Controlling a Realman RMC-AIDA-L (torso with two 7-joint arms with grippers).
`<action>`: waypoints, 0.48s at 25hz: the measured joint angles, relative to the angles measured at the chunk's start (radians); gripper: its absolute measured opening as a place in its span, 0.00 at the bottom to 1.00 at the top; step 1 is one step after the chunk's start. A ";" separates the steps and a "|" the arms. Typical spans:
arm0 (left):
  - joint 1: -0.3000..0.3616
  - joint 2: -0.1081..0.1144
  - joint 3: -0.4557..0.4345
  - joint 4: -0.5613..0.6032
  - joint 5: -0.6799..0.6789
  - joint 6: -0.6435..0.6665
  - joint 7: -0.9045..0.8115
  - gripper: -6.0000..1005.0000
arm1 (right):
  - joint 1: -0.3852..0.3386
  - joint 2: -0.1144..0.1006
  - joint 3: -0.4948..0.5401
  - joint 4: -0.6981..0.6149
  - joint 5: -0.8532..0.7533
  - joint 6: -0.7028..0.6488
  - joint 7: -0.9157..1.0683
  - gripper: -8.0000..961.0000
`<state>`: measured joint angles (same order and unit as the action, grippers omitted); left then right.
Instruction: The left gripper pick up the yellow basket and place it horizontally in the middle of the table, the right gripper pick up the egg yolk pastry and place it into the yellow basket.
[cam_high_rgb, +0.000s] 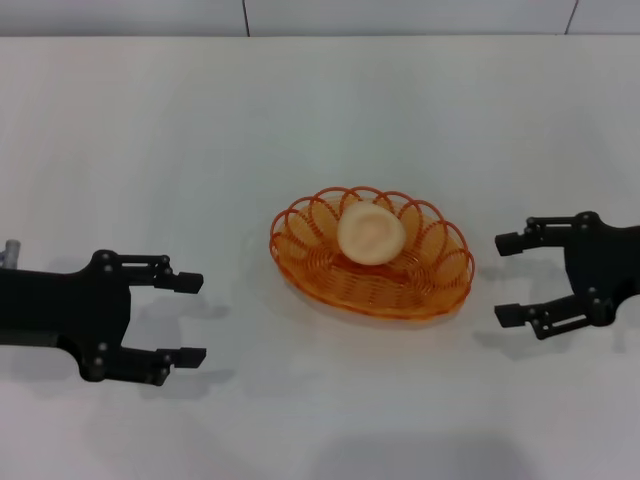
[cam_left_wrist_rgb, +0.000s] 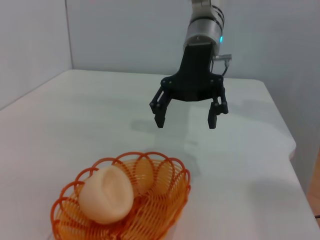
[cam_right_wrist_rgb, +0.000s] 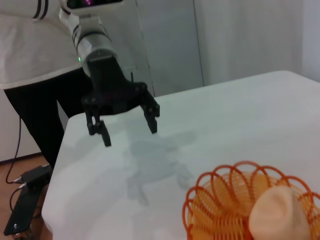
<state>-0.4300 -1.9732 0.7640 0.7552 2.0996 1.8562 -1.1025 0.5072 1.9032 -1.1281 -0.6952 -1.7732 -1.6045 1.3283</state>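
Bare table (cam_high_rgb: 150, 130) lies open on every side of the yellow basket (cam_high_rgb: 430, 290), its only obstacle. The 2 grippers flank it, left gripper (cam_high_rgb: 190, 318) and right gripper (cam_high_rgb: 508, 280), each well apart from its rim, fingers spread.

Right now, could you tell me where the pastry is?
In the head view, the pastry sits inside the basket mid-table, between the open left hand and right hand.

Left gripper (cam_high_rgb: 188, 318): matte black, two short prongs on linked bars, grey screw heads at the pivots; silver-grey wrist segment with green light. Right gripper (cam_high_rgb: 512, 279): same black build, silver-grey wrist, cyan light, thin cable beside wrist.
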 joint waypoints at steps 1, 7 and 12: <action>-0.003 0.000 -0.001 -0.001 0.000 0.000 0.000 0.74 | -0.004 -0.003 0.000 0.003 0.000 -0.002 -0.003 0.92; -0.021 0.000 -0.027 -0.006 0.000 -0.001 -0.005 0.75 | -0.020 -0.019 0.013 0.006 -0.005 -0.048 -0.015 0.92; -0.027 0.000 -0.027 -0.003 0.002 -0.001 -0.013 0.75 | -0.023 -0.025 0.013 0.007 -0.006 -0.059 -0.015 0.92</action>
<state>-0.4570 -1.9735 0.7365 0.7523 2.1019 1.8554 -1.1156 0.4846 1.8783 -1.1152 -0.6887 -1.7795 -1.6639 1.3131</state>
